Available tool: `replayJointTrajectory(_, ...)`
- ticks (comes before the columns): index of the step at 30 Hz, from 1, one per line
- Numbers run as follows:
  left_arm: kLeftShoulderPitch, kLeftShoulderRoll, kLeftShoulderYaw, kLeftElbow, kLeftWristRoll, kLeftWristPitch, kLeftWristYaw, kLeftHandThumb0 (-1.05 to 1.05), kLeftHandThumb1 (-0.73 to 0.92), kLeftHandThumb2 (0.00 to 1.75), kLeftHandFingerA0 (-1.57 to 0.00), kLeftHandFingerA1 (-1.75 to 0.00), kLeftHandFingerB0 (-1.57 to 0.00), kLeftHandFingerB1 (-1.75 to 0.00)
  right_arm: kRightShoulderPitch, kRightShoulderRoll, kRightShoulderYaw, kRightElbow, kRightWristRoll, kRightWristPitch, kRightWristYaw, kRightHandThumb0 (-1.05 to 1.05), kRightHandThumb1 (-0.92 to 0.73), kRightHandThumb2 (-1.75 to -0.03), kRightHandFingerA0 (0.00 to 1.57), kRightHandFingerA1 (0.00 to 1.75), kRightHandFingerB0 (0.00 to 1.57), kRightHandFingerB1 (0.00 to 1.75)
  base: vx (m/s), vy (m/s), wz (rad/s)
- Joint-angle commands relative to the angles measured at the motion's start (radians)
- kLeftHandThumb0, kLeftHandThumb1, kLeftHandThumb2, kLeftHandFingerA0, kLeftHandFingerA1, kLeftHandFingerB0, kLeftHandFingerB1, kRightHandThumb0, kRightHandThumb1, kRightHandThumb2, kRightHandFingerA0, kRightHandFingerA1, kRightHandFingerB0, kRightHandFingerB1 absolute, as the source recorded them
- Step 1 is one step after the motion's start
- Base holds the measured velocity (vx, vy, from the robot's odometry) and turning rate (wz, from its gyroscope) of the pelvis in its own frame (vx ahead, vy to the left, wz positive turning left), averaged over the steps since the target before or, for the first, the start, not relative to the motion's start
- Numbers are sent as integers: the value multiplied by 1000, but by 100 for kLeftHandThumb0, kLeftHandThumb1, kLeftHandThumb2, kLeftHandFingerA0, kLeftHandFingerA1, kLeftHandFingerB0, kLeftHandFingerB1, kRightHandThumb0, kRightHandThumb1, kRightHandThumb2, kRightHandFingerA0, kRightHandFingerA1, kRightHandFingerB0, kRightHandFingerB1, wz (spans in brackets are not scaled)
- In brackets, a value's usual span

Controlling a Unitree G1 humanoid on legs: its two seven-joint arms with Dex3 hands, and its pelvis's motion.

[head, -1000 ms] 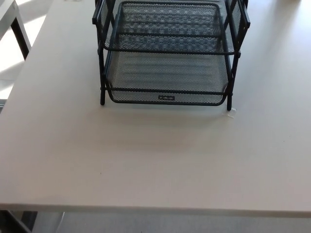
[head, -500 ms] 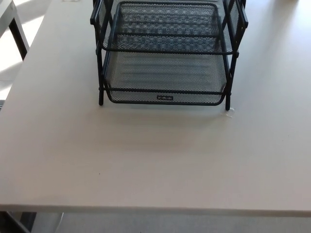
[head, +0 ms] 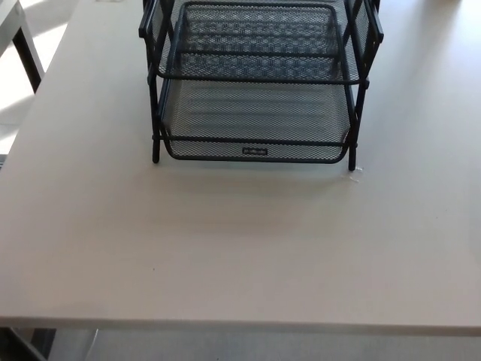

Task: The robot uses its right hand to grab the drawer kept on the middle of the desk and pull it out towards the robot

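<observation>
Neither hand shows, so their state cannot be told; the drawer [head: 255, 120] sits in its rack [head: 154, 113], pushed in, toward the surface's [head: 240, 248] far edge, front facing the robot for a pull.

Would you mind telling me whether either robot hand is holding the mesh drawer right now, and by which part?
Nothing is held. Neither hand is in view, and the black mesh drawer unit stands untouched on the desk.
</observation>
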Motion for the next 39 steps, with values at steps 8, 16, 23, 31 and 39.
replayJointTrajectory(8,9,1,20,-1,17,-3,-16,-34,60,58,-77,-86,-73,-57,-291,2,309,-230,-152,97,189,-77,-69,-61,20,43,20,33,0,0,0)
replayJointTrajectory(16,3,-3,18,19,20,-35,-3,-32,59,57,-78,-87,-74,-57,-440,76,494,-305,-211,146,300,-78,-66,-60,15,45,22,35,0,0,0)
replayJointTrajectory(23,7,-10,18,3,17,-3,-16,-32,60,58,-77,-82,-73,-54,-588,200,663,-256,-327,117,298,-83,-65,-60,22,48,27,34,0,0,0)
replayJointTrajectory(31,5,-9,20,2,19,-8,-18,-31,59,57,-77,-83,-73,-54,-660,287,761,-253,-381,120,374,-82,-66,-61,16,43,21,33,0,0,0)
replayJointTrajectory(39,3,-10,23,-14,18,4,-28,-33,60,57,-78,-85,-73,-55,-733,374,854,-178,-461,97,368,-88,-67,-61,11,49,16,37,0,0,0)
